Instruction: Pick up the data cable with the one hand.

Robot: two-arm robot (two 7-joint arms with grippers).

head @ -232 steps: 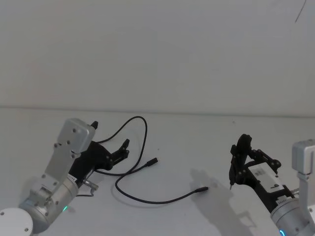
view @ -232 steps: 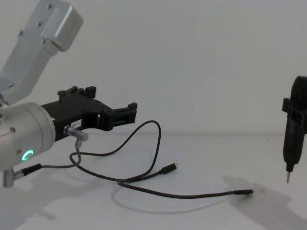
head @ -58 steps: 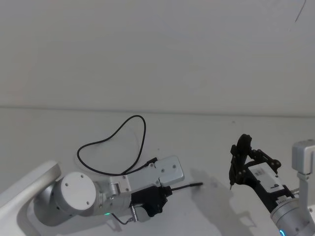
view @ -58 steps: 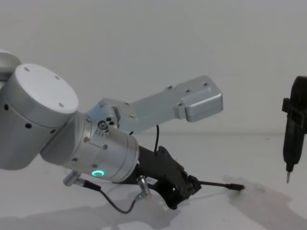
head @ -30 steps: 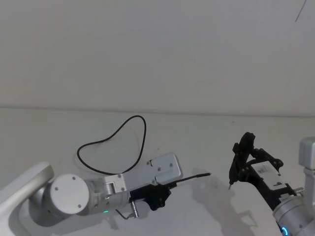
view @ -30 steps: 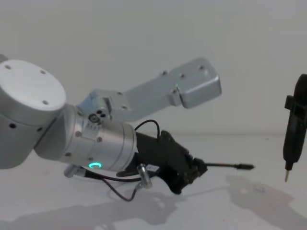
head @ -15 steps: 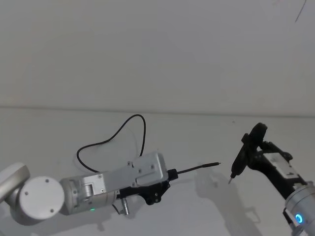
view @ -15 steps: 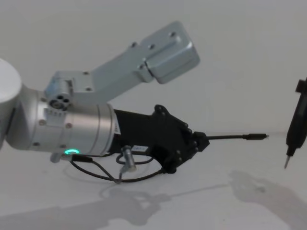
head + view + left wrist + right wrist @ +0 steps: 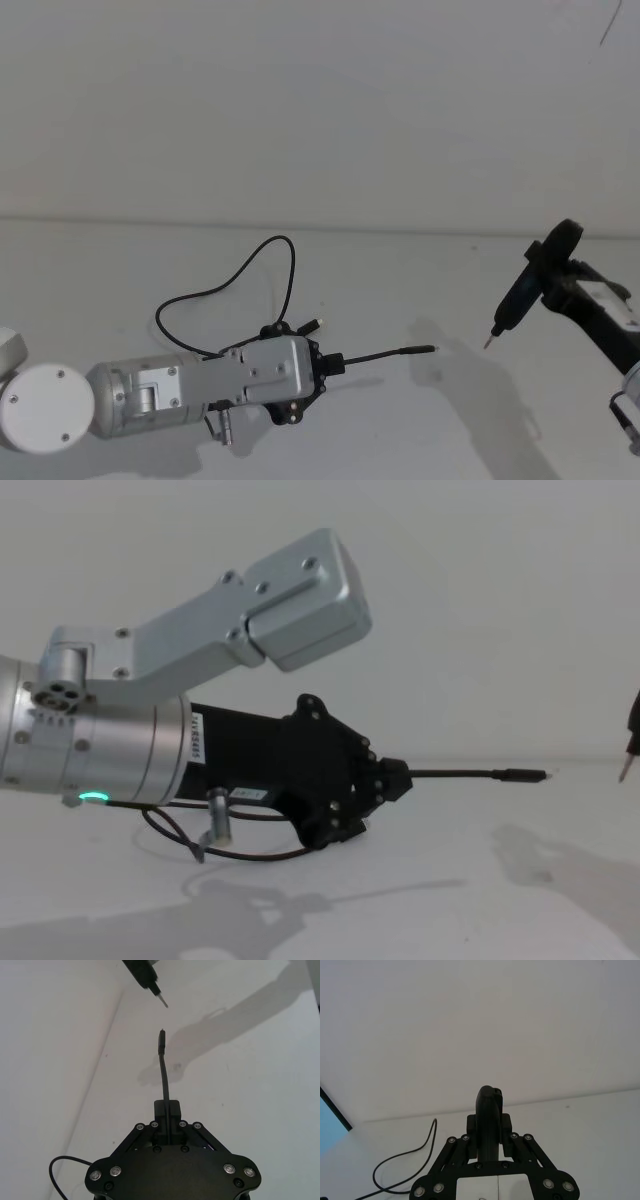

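- one left gripper lies low over the white surface, its two fingers pinching the one data cable a little back from a plug.
- the held end sticks out level to the right, off the surface. the rest curls in one loop on the surface farther back, with the second plug just beside the gripper.
- one right gripper, raised at the right, has its fingers clamped on one slim dark tool. the tool's tip is near the held plug but apart.

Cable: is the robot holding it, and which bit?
Yes. The left gripper pinches the cable close to one end, its plug sticking out in front. The right gripper holds a pointed tool.
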